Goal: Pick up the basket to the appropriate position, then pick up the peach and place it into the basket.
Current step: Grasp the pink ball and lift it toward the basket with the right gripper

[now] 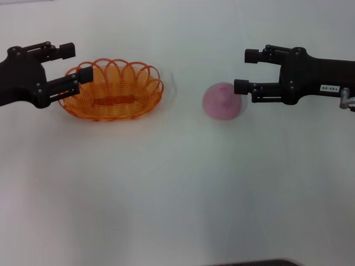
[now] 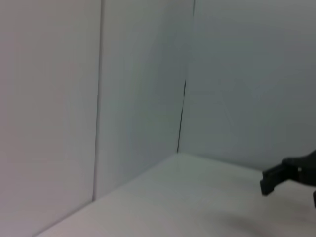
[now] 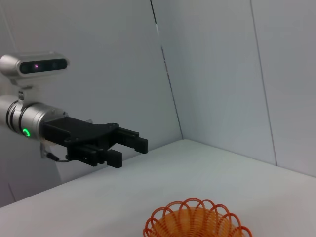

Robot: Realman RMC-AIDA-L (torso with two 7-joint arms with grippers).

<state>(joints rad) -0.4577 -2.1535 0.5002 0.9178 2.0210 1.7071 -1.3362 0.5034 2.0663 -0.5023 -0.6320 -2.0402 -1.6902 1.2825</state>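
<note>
Well, from the head camera I saw the shallow oval orange wire-weave plastic basket (image 1: pixel 112 90) with its looped, scalloped rim sitting on the smooth white table (image 1: pixel 177 194) on my left side. The black left gripper (image 1: pixel 74 67) had its fingers spread apart, the lower finger (image 1: pixel 69 86) over the basket's near-left rim and the upper one just beyond that end; I could not tell whether either touched the wire. The round, matte pink peach (image 1: pixel 223 101), darker pink on top, lay on the table to the right, well apart from the basket. The black right gripper (image 1: pixel 245 71) was likewise released, nothing between its fingers, with the lower fingertip (image 1: pixel 242 87) right at the peach's right side and the upper one beyond it.

In the left wrist view I had mostly plain pale wall panels (image 2: pixel 123 89) and the table edge, with only a dark piece of the right gripper (image 2: pixel 291 177) far off.

In the right wrist view the left gripper (image 3: pixel 129 149) showed at a distance on its silver arm (image 3: pixel 24 121), fingers parted, hanging above the table, and the basket's orange loops (image 3: pixel 195 221) rose in the foreground.
</note>
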